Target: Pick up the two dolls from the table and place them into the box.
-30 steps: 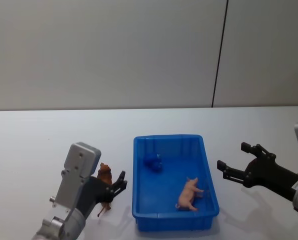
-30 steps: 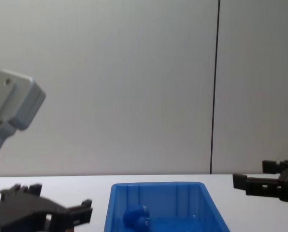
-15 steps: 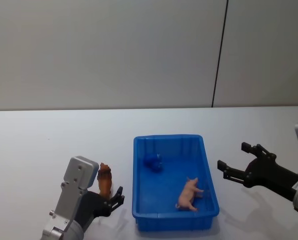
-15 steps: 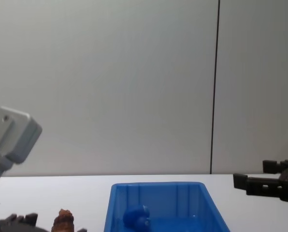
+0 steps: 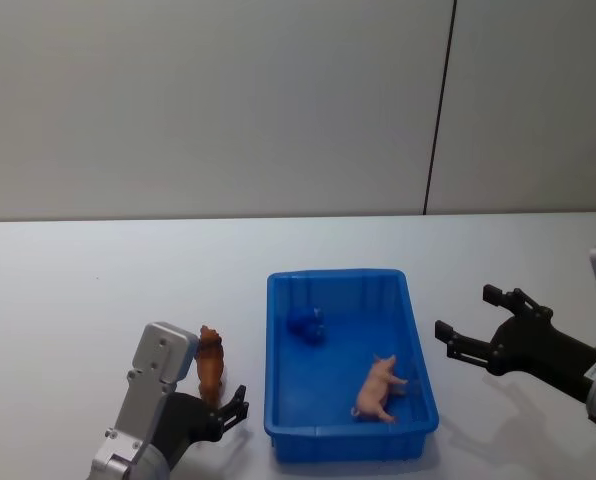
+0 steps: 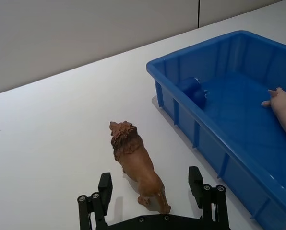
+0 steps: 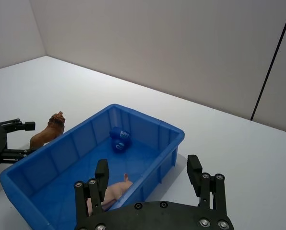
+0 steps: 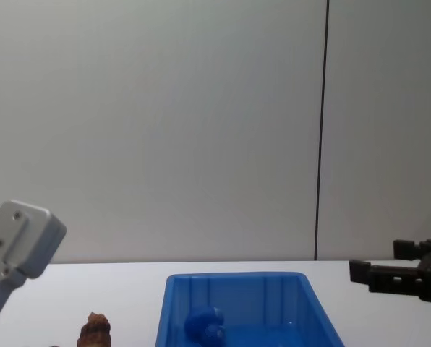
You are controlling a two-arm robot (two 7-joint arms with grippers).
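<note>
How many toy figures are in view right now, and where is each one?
3. The brown lion stands on the table left of the box, between the open left gripper's fingers. The blue doll and a pink pig lie inside the box.

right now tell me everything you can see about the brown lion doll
The brown lion doll looks like smooth moulded plastic, with a darker ridged mane and a thin tail. It stands upright on the white table, left of the blue box and apart from it. The open left hand brackets its hindquarters without touching.
</note>
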